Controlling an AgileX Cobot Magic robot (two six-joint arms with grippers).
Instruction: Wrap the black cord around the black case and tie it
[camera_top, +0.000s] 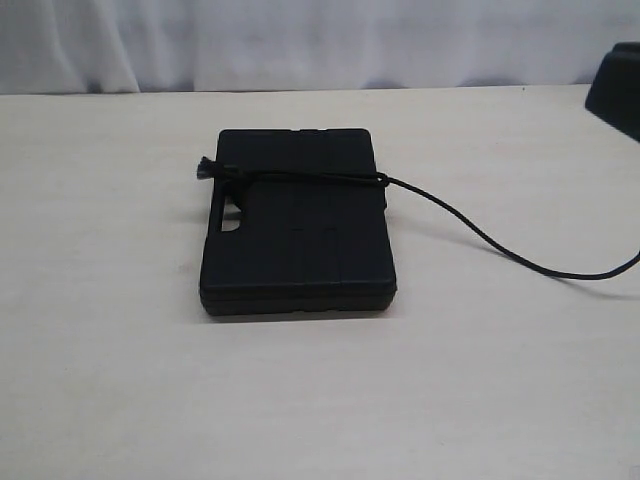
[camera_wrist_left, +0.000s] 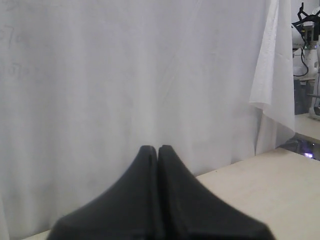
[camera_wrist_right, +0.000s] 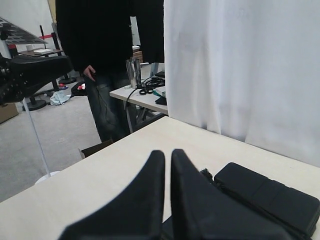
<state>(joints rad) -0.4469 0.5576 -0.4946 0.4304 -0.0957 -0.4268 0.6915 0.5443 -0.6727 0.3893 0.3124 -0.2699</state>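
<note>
The black case lies flat in the middle of the table. The black cord crosses its far part once, with a frayed knot at the case's left edge. From the right edge the cord trails over the table and leaves the exterior view at the right. My left gripper is shut and empty, facing the white curtain, away from the case. My right gripper is shut to a thin slit with nothing visible in it. Beyond its fingers I see the case and the cord's tuft.
A dark part of an arm shows at the exterior view's far right. A white curtain hangs behind the table. Past the table's edge stand a person in dark clothes and a side table with clutter.
</note>
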